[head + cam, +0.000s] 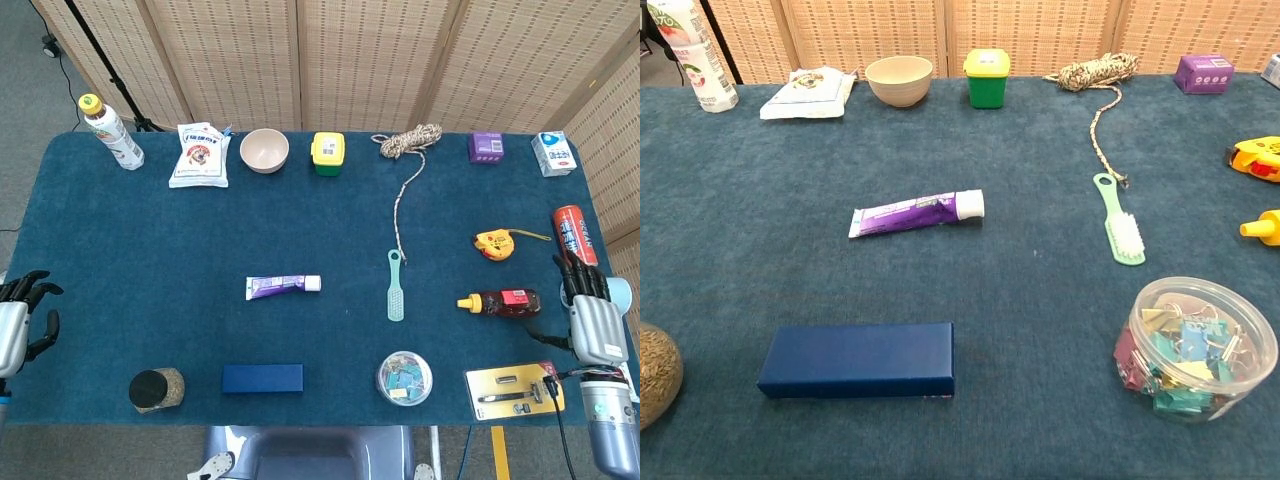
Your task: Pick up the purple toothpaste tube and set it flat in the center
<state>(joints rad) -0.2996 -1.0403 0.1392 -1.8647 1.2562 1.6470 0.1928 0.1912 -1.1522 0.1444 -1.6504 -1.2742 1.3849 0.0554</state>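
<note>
The left hand (pixel 14 325) hangs off the table's (pixel 150 230) left edge, fingers spread, holding nothing. Well to its right, across bare blue cloth, one purple toothpaste tube (pixel 283 286) lies flat near the middle, cap pointing toward the right hand. One dark blue box (pixel 262 378) sits just nearer the robot; one green brush (pixel 396 286) lies further right. The right hand (pixel 591 315) sits at the right edge, fingers extended and empty, beside one sauce bottle (pixel 499 300).
</note>
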